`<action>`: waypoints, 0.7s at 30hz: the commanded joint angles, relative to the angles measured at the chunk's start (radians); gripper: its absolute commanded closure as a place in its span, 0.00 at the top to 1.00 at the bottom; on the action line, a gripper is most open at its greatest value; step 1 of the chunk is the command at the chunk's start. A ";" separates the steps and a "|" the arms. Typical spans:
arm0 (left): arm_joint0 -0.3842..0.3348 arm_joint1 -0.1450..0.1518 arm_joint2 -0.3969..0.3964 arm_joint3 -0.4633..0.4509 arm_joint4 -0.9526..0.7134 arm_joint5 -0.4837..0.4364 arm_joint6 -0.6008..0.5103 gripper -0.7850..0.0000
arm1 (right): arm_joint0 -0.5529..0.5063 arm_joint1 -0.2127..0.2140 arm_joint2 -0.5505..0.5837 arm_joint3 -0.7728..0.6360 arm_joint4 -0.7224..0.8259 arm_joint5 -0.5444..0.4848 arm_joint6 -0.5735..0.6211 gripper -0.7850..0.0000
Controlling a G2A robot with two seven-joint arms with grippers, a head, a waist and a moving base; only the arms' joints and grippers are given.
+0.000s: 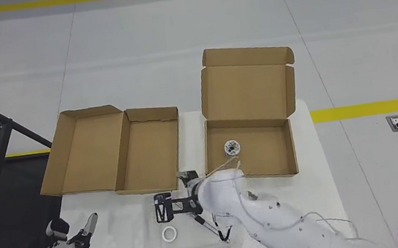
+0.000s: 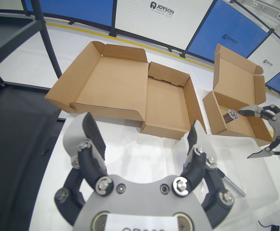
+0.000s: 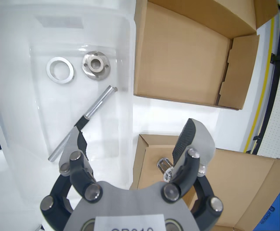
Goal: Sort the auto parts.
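Observation:
A clear tray (image 3: 21, 105) at the table's front holds a flat metal ring (image 3: 59, 70), a round flange (image 3: 95, 65) and a long steel rod (image 3: 98, 105). My right gripper (image 3: 133, 135) hangs open and empty above the tray's far edge, one finger over the rod, pointing toward the left box. A small toothed metal part (image 1: 231, 147) lies in the right cardboard box (image 1: 283, 151), and that part (image 2: 231, 116) stands close to the right gripper (image 2: 245, 134). Over the table's front left corner my left gripper (image 2: 142, 131) is open with nothing in it.
The left cardboard box (image 1: 151, 155) lies open with its lid (image 1: 83, 148) folded flat to the left, nothing inside. The right box's lid (image 1: 246, 82) stands up at the back. A dark rack (image 2: 21, 32) borders the table's left side.

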 commanded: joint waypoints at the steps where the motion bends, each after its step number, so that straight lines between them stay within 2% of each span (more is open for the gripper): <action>1: 0.000 0.000 0.000 0.000 0.000 0.000 0.000 1.00 | -0.040 -0.002 -0.019 -0.009 -0.042 0.065 -0.048 1.00; 10: 0.000 0.000 0.000 0.000 0.000 0.000 0.000 1.00 | -0.159 -0.021 -0.059 -0.069 -0.115 0.272 -0.030 1.00; 13: 0.000 0.000 0.000 0.000 0.000 0.000 0.000 1.00 | -0.177 -0.021 -0.030 -0.076 -0.071 0.259 -0.024 1.00; 18: 0.000 0.000 0.000 0.000 0.000 0.000 0.000 1.00 | -0.163 -0.031 0.014 -0.030 0.081 0.197 0.095 1.00; 21: 0.000 0.000 0.000 0.000 0.000 0.000 0.000 1.00 | -0.143 -0.045 0.014 0.023 0.143 0.200 0.145 1.00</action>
